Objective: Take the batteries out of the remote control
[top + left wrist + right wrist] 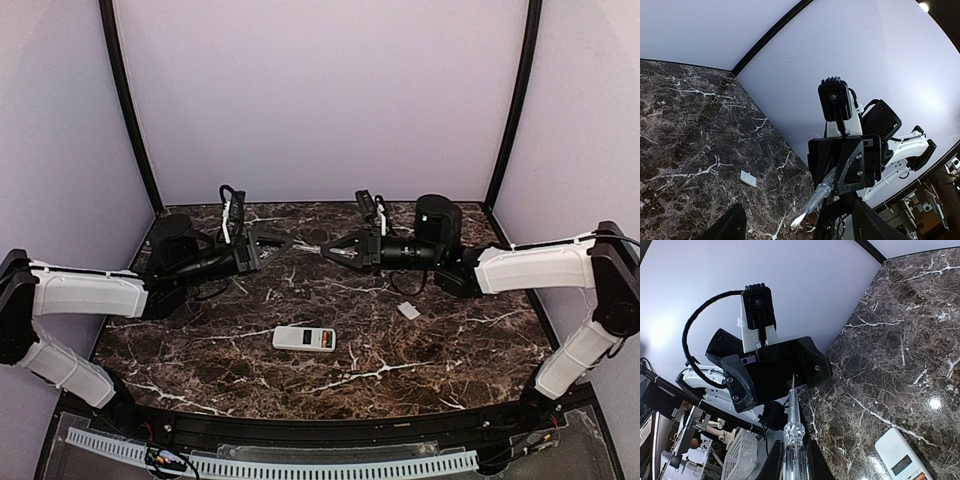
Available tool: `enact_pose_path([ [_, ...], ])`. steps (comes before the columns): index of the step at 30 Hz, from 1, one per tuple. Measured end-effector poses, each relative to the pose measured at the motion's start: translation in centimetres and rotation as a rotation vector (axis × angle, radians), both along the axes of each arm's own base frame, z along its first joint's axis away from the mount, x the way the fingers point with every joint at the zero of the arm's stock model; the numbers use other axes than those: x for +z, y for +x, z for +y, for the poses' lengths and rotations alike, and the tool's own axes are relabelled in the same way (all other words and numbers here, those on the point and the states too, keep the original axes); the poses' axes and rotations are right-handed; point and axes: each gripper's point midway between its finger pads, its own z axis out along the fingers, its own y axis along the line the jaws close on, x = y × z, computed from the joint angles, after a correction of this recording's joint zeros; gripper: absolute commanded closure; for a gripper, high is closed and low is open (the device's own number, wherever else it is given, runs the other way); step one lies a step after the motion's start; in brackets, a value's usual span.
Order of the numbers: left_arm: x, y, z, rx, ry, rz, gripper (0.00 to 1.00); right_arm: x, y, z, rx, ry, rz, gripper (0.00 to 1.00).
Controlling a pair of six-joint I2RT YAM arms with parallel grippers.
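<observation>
Dark marble table (pixel 200 350), lilac walls (pixel 320 90), right gripper (pixel 335 249) clamping clear tool (pixel 792 415)

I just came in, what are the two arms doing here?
The right gripper is shut on a clear slim tool, held above the table with its tip toward the open left gripper. The remote control lies untouched on the table, the cover plate apart from it, and the batteries are not yet out.

Overhead overlooks table (pixel 200 350); wrist views face each other.
</observation>
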Motion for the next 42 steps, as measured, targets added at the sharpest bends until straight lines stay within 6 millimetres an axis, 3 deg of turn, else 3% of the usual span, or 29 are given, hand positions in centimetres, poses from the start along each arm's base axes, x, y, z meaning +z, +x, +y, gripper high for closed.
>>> enact_pose_path([
  [17, -2.8, -1.4, 4.2, 0.124, 0.273, -0.019, 0.24, -4.3, -0.2, -3.0, -0.089, -0.285, -0.007, 1.00],
  [28, -8.8, -2.8, 6.8, 0.132, 0.530, 0.101, 0.26, -4.5, -0.9, -6.2, -0.126, -0.486, -0.075, 1.00],
  [38, -15.2, -4.1, 6.3, 0.026, 0.699, 0.253, 0.31, -4.9, -1.3, -7.4, -0.085, -0.634, -0.079, 1.00],
  [42, -16.7, -4.7, 5.6, -0.011, 0.745, 0.286, 0.31, -5.9, -1.5, -7.3, -0.054, -0.682, -0.058, 1.00],
])
